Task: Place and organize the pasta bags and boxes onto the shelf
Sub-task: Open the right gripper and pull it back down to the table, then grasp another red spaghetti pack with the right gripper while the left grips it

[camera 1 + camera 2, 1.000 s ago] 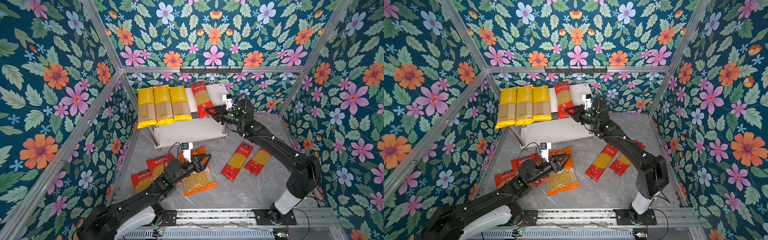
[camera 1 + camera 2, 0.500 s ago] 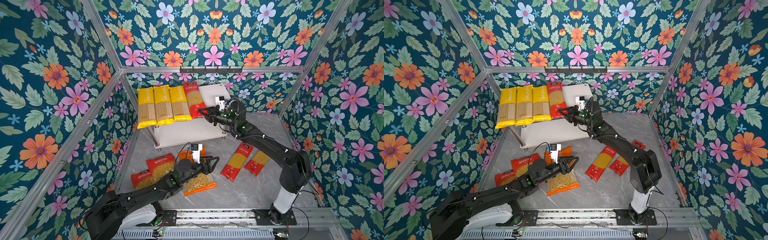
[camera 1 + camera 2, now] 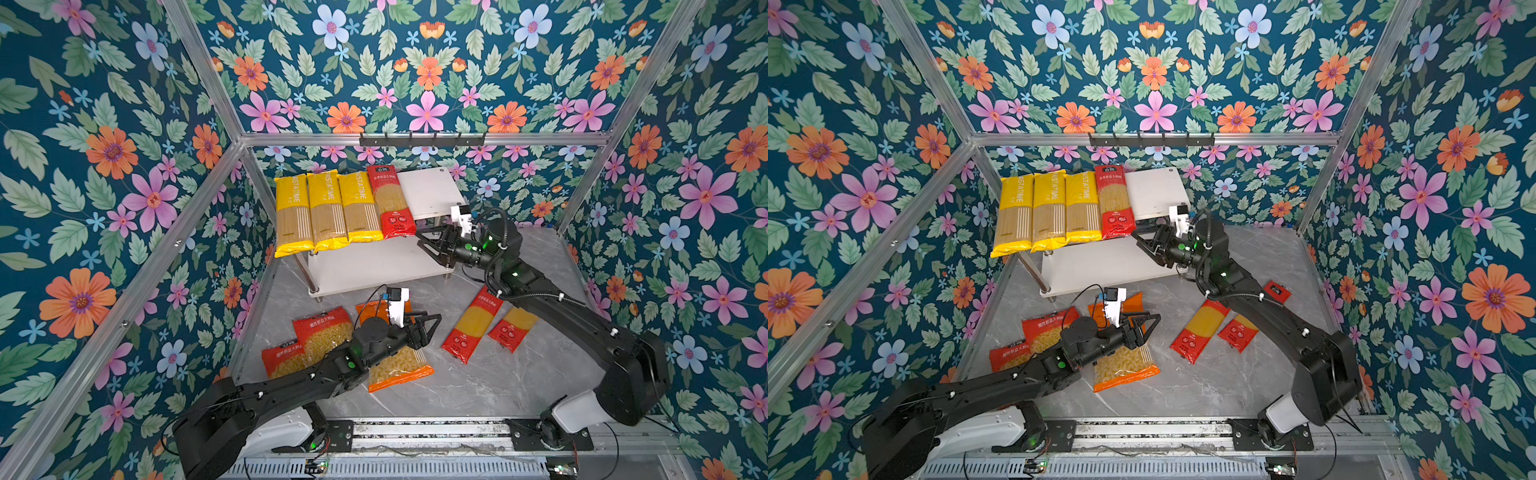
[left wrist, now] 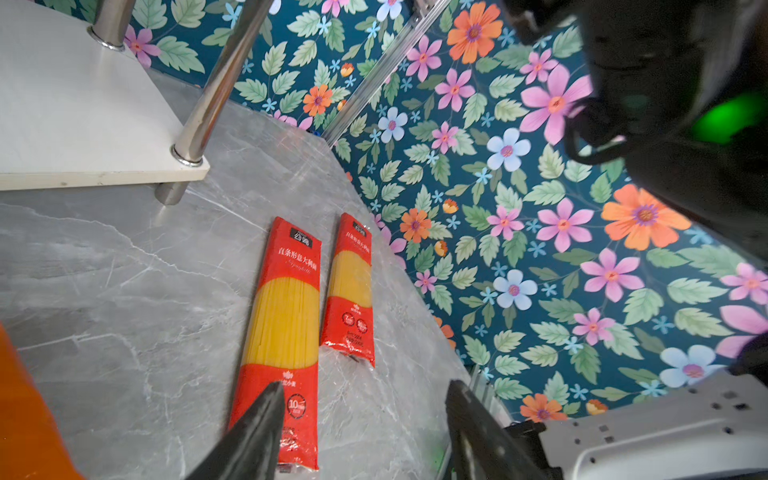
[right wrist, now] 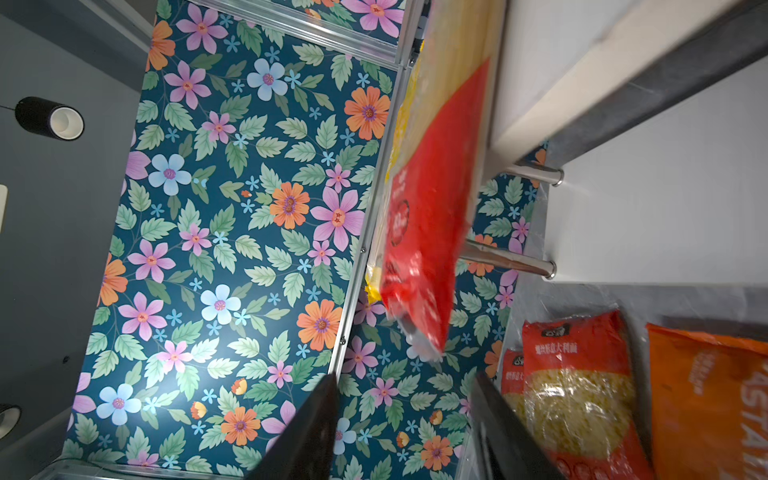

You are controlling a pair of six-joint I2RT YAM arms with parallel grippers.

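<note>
Gray marbled tabletop (image 3: 478, 386) carries the shelf (image 3: 430, 189), whose top board holds the long red spaghetti pack (image 3: 390, 203) overhanging its front edge, so the right end effector (image 3: 424, 246), jaws parted and empty just beside it, might nudge it off on pulling away.

A long red spaghetti pack (image 4: 286, 332) and a second red pack (image 4: 351, 291) are lying flat, side by side, on the grey marbled tabletop (image 4: 124, 291). The left gripper (image 4: 365, 384) is hovering by the first pack's end, with its jaws standing apart. The shelf (image 4: 83, 124) is showing its white lower board and shiny metal legs (image 4: 212, 87). An orange pack (image 4: 25, 415) is just showing its edge.
</note>
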